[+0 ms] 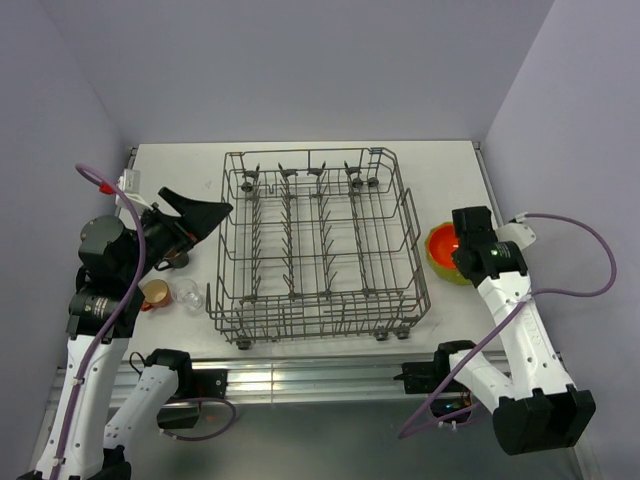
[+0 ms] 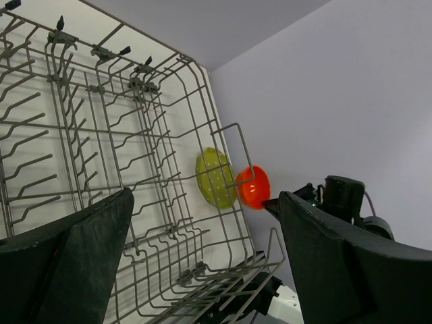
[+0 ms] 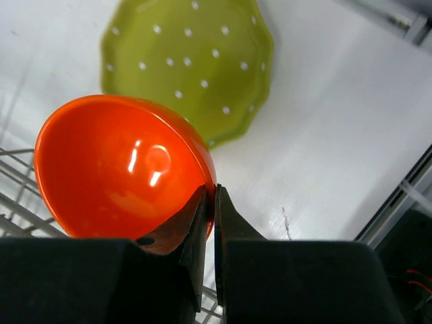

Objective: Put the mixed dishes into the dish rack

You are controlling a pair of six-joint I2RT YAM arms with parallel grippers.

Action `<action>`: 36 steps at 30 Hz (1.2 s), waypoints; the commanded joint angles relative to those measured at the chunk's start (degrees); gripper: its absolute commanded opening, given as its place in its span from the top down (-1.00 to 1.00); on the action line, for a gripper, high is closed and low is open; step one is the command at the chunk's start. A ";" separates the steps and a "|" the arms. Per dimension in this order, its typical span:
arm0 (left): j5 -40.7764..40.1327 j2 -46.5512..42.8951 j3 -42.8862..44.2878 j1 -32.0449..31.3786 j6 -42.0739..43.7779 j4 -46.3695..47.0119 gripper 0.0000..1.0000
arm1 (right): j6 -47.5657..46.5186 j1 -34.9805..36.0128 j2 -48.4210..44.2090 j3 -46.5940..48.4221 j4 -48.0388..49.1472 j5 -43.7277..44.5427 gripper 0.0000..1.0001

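The grey wire dish rack (image 1: 320,245) stands mid-table with no dishes in it. My right gripper (image 1: 458,247) is shut on the rim of the orange bowl (image 3: 121,169), holding it tilted over the yellow-green scalloped plate (image 3: 196,61), which lies on the table right of the rack. My left gripper (image 1: 205,218) is open and empty, just left of the rack and facing it (image 2: 101,135). A small orange handled cup (image 1: 155,293) and a clear glass (image 1: 188,294) stand below it. A dark mug (image 1: 176,262) is partly hidden under the left arm. The pale green cup is out of view.
The rack's right wall (image 1: 415,240) stands between the bowl (image 1: 441,241) and the rack's inside. Purple walls close in the table at the back and sides. A metal rail (image 1: 300,375) runs along the near edge.
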 commanded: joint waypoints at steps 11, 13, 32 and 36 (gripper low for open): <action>-0.35 0.57 2.95 0.23 5.53 -4.70 -0.95 | -15.23 0.56 5.41 18.19 8.10 4.20 1.00; -0.26 0.74 3.12 0.23 5.88 -4.96 -0.95 | -18.21 1.17 5.76 20.29 9.77 3.67 1.00; -1.22 2.50 2.07 0.23 5.35 -4.43 -0.99 | -40.98 18.92 15.25 35.34 25.68 16.31 1.00; -2.37 2.76 3.03 0.23 6.14 -5.84 -0.98 | -48.10 25.25 17.97 34.02 32.62 22.29 1.00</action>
